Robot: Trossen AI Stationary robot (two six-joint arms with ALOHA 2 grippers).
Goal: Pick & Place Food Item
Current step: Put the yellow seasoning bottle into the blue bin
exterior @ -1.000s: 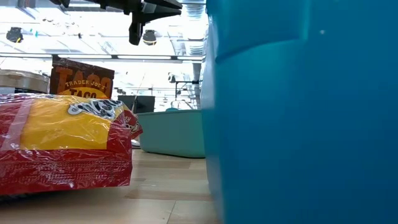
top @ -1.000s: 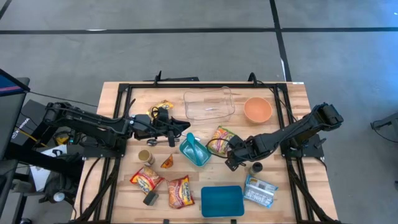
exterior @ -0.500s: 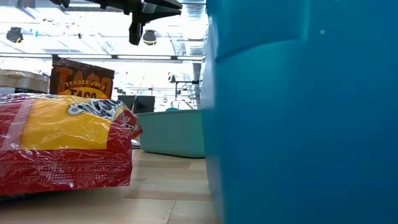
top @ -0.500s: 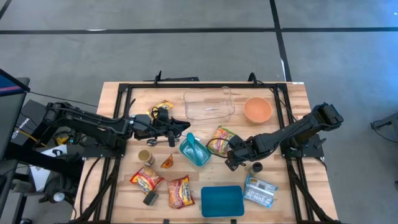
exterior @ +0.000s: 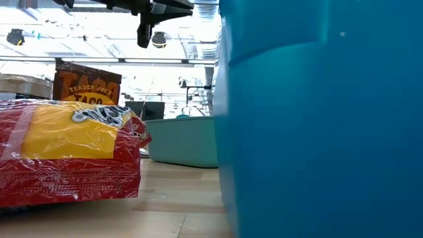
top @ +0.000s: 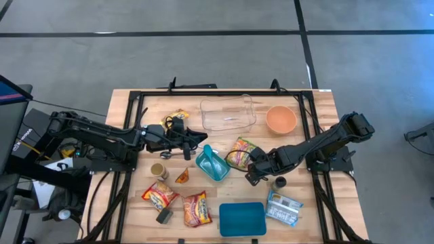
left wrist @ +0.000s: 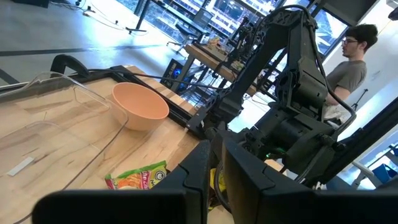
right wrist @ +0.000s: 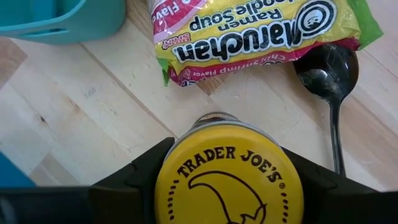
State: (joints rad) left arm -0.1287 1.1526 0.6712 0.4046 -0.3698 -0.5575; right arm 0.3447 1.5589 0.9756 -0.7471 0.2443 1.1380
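Item in hand: a yellow-lidded jar [right wrist: 228,173]. We see it between the two fingers of the right claw [right wrist: 228,180], which press against its sides, so we judge the grasp made or all but made. In the high view the right claw [top: 253,173] sits low near the middle of the counter [top: 325,102], just beside a ramen packet [top: 239,150] with a green edge. Whether the jar is off the wood yet, we cannot tell.

Left claw [top: 199,138]: shut on nothing that we can see, hanging above the counter near the teal container [top: 213,163]. It waits.

Nearby stock:
- Ramen packet [right wrist: 255,31], flat on the wood, just beyond the jar.
- Dark spoon [right wrist: 329,74], bowl touching the packet's edge.
- Clear tray [top: 228,113] and orange bowl [top: 281,119] at the far side, the bowl holding nothing we can make out.
- Blue open bin at the near edge.
- Two red and yellow noodle packets [top: 195,209] at the near left, a small tin [top: 159,170] and a blue-white pouch [top: 283,208].

Progress: picking stage reached. We judge carrying and setting down still to do, and the task sentence names no destination; the tray, bowl and teal container all look like candidates. Other food lies loose on the counter.

A person [left wrist: 348,65] stands beyond the counter.
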